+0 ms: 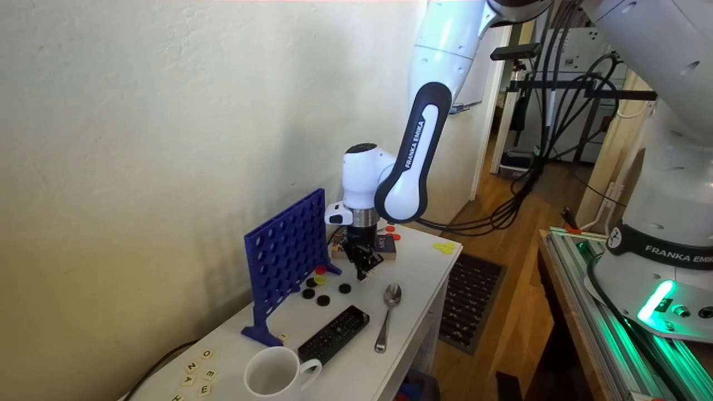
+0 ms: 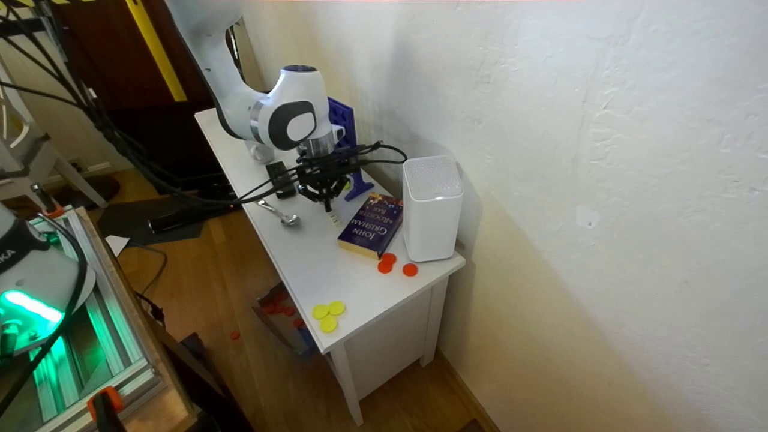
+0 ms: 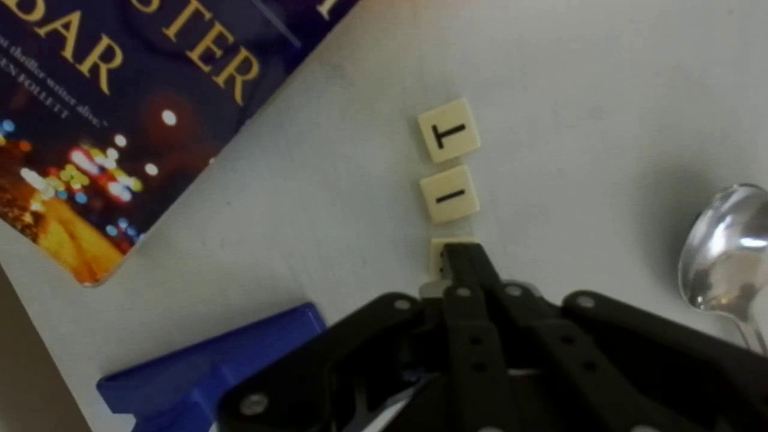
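In the wrist view my gripper [image 3: 467, 247] is shut, its fingertips pressed together. The tips stand over a cream letter tile [image 3: 436, 257] and cover most of its face, so its letter is hidden. Whether they touch that tile I cannot tell. Beyond it, roughly in line, lie a tile with a single bar [image 3: 450, 194] and a tile marked T [image 3: 449, 131]. Both exterior views have the gripper [image 1: 363, 276] pointing down, low over the white table [image 2: 300, 252]. In an exterior view the tile row [image 2: 334, 218] shows small beside the fingertips.
A dark paperback [image 2: 372, 225] and a tall white box [image 2: 433, 210] stand close by. The blue grid frame [image 1: 287, 250] rises along the wall side. A spoon [image 1: 390, 306], black remote [image 1: 334, 334], white mug [image 1: 273, 376], black discs [image 1: 323, 300] and yellow discs [image 2: 328, 315] share the table.
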Tool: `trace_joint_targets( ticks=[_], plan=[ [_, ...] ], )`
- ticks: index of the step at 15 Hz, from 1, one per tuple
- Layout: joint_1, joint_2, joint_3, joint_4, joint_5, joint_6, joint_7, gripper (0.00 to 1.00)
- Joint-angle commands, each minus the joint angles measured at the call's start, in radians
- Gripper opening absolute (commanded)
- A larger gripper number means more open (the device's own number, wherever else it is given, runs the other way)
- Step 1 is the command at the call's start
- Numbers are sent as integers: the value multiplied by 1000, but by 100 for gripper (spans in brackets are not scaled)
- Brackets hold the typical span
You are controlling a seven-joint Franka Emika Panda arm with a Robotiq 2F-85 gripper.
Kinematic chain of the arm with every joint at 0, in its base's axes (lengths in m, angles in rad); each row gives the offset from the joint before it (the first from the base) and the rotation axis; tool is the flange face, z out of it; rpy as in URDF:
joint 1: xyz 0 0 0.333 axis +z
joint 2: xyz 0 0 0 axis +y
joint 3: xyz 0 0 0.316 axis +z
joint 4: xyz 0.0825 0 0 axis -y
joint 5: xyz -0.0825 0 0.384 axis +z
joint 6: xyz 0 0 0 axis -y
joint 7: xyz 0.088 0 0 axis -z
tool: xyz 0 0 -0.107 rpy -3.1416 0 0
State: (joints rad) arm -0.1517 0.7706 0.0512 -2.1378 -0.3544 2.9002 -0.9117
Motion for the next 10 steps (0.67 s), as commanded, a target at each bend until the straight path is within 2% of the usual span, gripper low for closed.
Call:
trace_joint_targets(
  ticks=[1,10],
  plan=[
    [-22,18,4,-4,-17,-1,-38,0],
    [-65,1,42,-19,4,-20,-116,0]
  ],
)
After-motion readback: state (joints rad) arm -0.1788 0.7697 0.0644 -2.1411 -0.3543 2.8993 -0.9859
